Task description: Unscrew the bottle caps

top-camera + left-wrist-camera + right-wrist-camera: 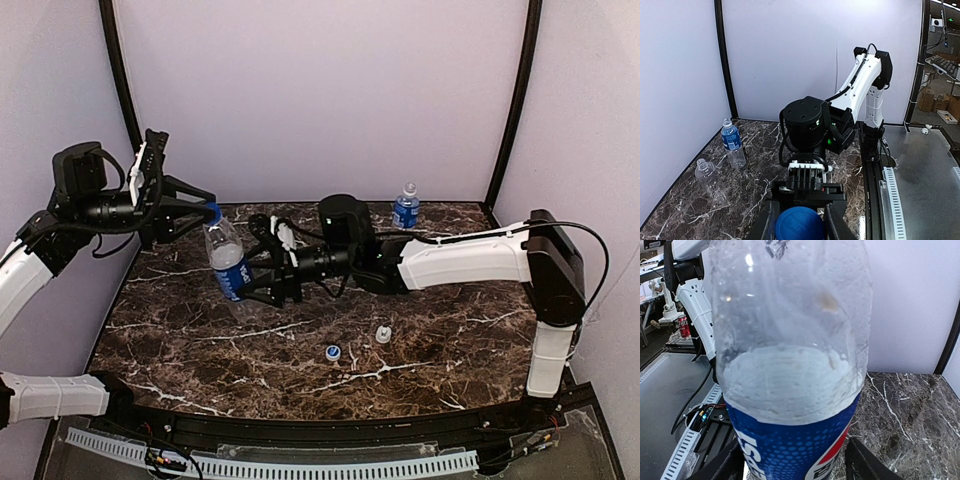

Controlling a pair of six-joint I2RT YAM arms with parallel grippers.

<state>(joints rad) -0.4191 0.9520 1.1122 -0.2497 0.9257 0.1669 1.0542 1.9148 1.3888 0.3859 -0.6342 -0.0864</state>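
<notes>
A clear bottle [228, 262] with a blue label is held tilted above the table's left-centre. My left gripper [210, 213] is shut on its dark blue cap [800, 226], which sits between the two fingers in the left wrist view. My right gripper [243, 283] is closing on the bottle's labelled body [790, 390], a finger [867, 465] on each side. A pale blue-and-white cap [332, 352] and a white cap [383, 334] lie loose on the table in front. A second blue-labelled bottle [405, 207] stands uncapped at the back. An unlabelled bottle [707, 175] stands near it, uncapped.
The dark marble table [450, 340] is bounded by a lilac back wall and black corner posts [515, 100]. The right arm's white link [465, 262] stretches across the table's middle. A metal shelf with a perforated rail [300, 465] runs along the near edge.
</notes>
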